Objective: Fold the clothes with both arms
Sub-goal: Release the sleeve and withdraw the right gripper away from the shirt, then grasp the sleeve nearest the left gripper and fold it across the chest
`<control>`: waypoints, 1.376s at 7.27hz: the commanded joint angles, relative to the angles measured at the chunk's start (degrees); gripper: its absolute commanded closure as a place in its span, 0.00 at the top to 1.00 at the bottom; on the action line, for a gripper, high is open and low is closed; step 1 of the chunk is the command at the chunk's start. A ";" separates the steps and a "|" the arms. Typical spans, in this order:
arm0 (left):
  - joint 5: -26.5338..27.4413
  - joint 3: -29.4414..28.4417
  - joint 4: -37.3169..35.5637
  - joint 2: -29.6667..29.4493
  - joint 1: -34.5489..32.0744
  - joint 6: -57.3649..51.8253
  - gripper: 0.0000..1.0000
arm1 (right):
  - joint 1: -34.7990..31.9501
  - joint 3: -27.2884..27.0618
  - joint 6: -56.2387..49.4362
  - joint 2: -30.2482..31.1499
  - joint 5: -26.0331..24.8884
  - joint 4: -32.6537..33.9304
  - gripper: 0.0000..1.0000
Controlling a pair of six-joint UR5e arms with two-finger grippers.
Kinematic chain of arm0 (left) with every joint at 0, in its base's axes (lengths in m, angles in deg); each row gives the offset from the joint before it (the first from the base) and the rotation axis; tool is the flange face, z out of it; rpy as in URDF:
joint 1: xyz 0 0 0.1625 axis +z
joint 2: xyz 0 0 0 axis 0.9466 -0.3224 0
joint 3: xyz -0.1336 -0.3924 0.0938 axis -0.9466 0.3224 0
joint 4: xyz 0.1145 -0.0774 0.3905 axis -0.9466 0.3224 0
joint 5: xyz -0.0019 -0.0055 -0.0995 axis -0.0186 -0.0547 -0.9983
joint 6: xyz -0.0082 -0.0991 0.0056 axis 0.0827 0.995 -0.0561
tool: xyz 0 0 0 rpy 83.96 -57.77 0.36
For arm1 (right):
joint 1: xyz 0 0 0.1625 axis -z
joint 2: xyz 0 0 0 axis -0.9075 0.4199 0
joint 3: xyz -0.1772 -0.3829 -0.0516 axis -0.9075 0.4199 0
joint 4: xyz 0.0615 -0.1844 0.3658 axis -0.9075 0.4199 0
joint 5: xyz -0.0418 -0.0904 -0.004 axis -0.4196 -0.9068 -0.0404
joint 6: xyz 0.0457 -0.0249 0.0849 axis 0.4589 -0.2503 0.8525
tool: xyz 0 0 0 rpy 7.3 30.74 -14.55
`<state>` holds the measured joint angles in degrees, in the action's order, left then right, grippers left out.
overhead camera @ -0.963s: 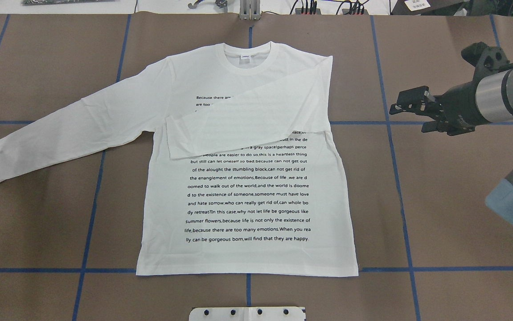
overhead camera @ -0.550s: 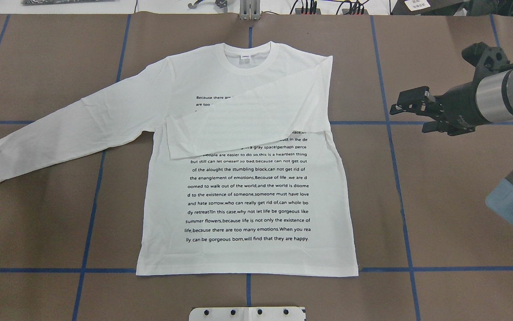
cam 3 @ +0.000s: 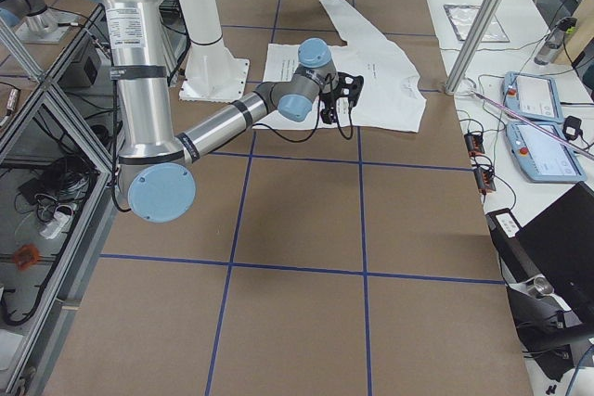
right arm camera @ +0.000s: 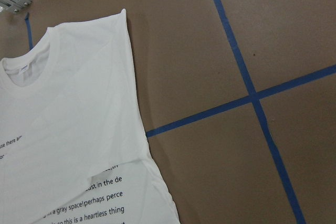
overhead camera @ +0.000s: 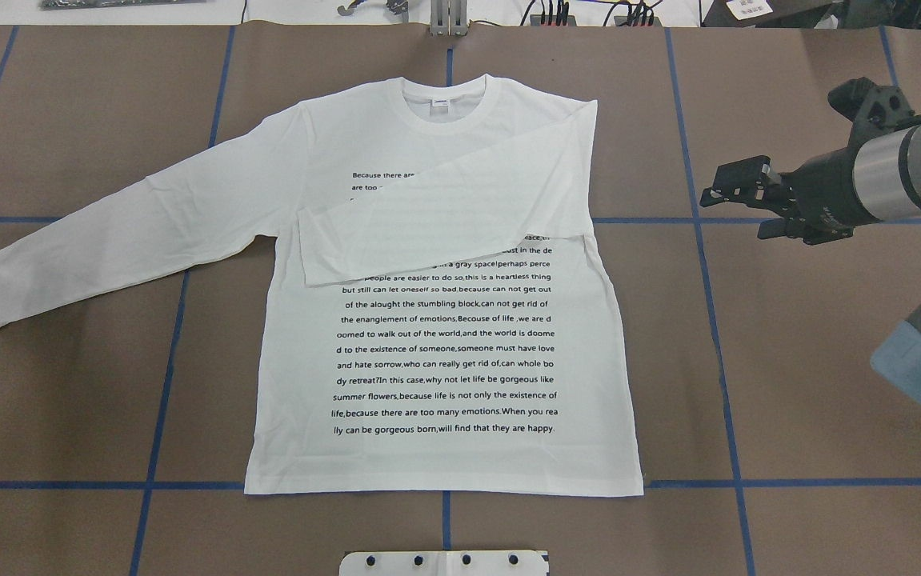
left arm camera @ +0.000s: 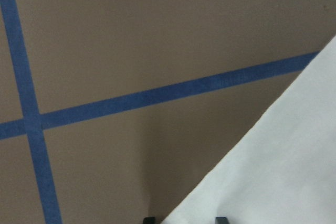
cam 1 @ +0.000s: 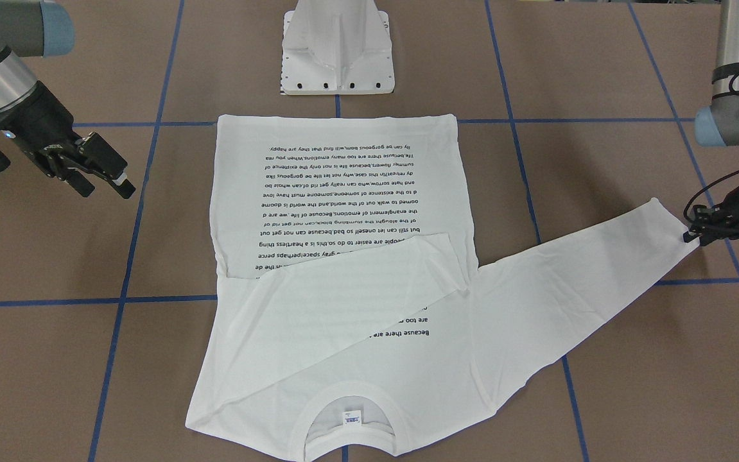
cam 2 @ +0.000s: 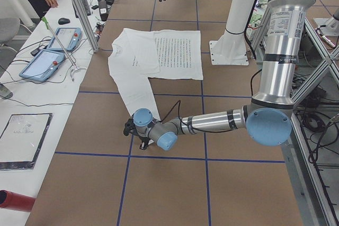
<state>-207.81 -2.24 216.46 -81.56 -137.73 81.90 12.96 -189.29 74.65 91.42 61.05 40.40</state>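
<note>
Here, a white long-sleeved T-shirt [overhead camera: 444, 360] lies flat on a brown desk [overhead camera: 788, 360] between two robot end effectors.
Seen from above, the hem sits at 6 o'clock, nearest the robot, with black printed text facing up. Farther on, the folded sleeve [overhead camera: 444, 224] lies across the chest, covering part of the text. The outstretched sleeve [overhead camera: 124, 240] reaches toward 9 o'clock; the left end effector [cam 1: 691, 235] is at its cuff, its fingertips [left arm camera: 149, 219] closing with the cuff's edge between them. At 3 o'clock the right end effector [overhead camera: 736, 212] hovers clear of the shirt, released and holding nothing. The ribbed collar [overhead camera: 452, 120] lies farthest, at 12 o'clock.
</note>
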 commanded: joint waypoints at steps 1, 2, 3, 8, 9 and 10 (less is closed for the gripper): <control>-0.09 -0.08 0.00 0.18 0.00 0.11 0.16 | 0.01 -0.08 0.34 0.10 0.01 0.00 0.99; -0.17 0.35 0.00 0.45 0.00 0.28 0.03 | 0.01 -0.17 0.43 0.10 0.01 0.00 0.99; -0.70 0.44 0.00 0.36 0.00 0.20 0.00 | 0.01 -0.09 0.43 0.19 0.01 0.00 0.99; -12.82 19.31 -0.44 -3.39 1.66 23.67 0.00 | -1.57 -0.26 -2.36 5.61 0.97 -5.41 0.99; -12.74 21.60 -0.53 -8.73 5.15 33.41 0.00 | -2.71 0.09 -4.82 8.34 2.37 -7.62 0.99; -12.05 21.45 -0.70 -15.39 10.23 43.60 0.00 | -4.11 0.09 -5.71 9.76 4.30 -7.82 0.99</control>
<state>-220.25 17.92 215.90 -89.70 -132.73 113.23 10.40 -189.33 70.70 98.67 63.34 34.01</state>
